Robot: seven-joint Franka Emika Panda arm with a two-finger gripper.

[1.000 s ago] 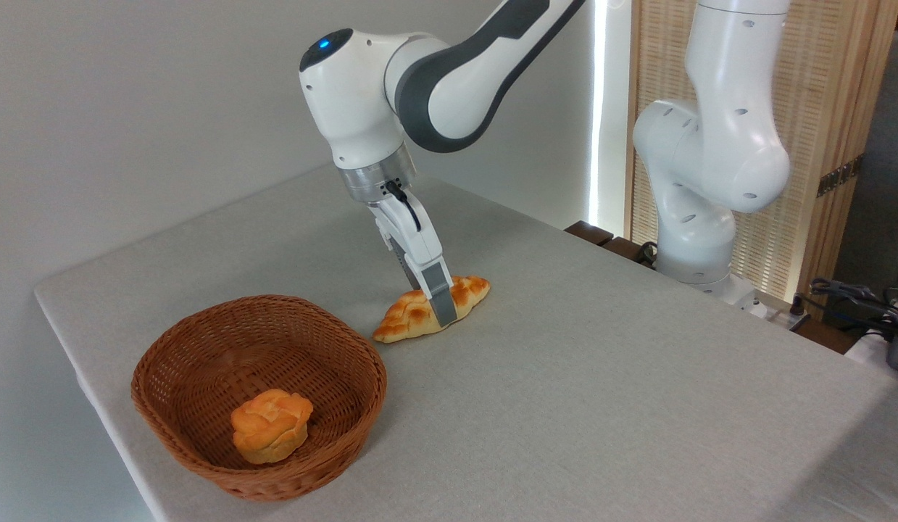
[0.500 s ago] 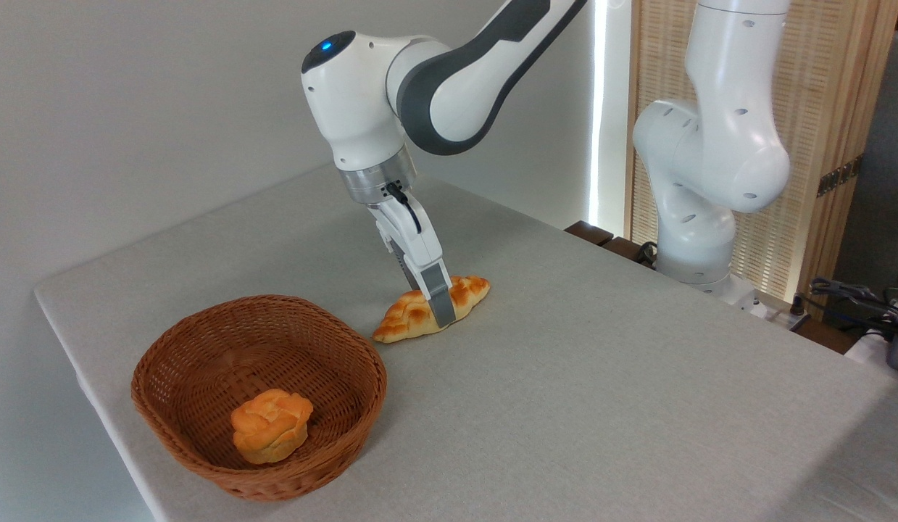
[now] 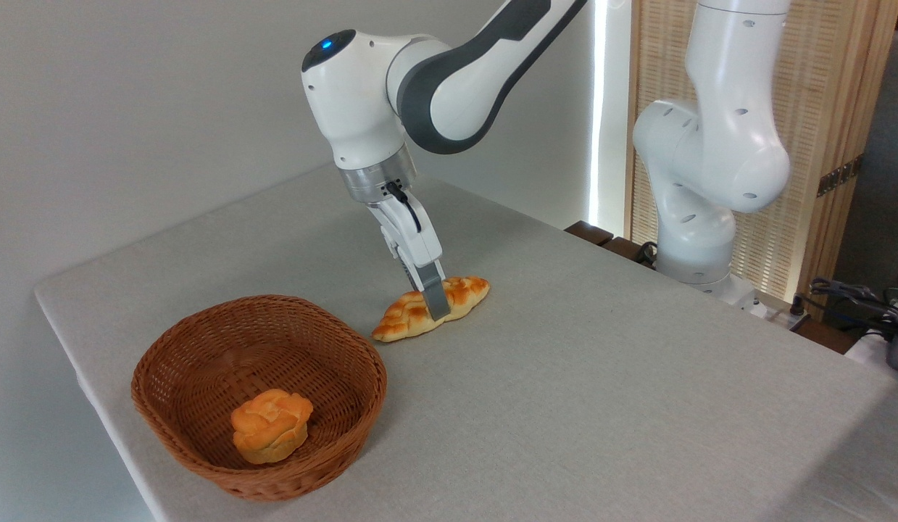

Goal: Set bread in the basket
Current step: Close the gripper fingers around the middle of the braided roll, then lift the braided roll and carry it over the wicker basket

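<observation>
One braided bread (image 3: 428, 307) lies at centre frame on the grey surface (image 3: 601, 391), just right of the wicker basket (image 3: 202, 442) in the lower left, which holds a small round bun (image 3: 269, 425). Compared with a second ago, the gripper (image 3: 435, 308) sits no higher, clenched across the loaf's middle. Judging by this, lifting has yet to begin; the carry to the basket remains.

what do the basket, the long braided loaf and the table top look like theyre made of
Basket: brown woven wicker or rattan, going by the visible weave, slight sheen. Long braided loaf: golden with browned plaits; the smooth, glossy crust may mean a plastic or foam replica, but real bread cannot be excluded. Table top: matte pale grey with a fine fabric-like texture, probably cloth-covered.
</observation>
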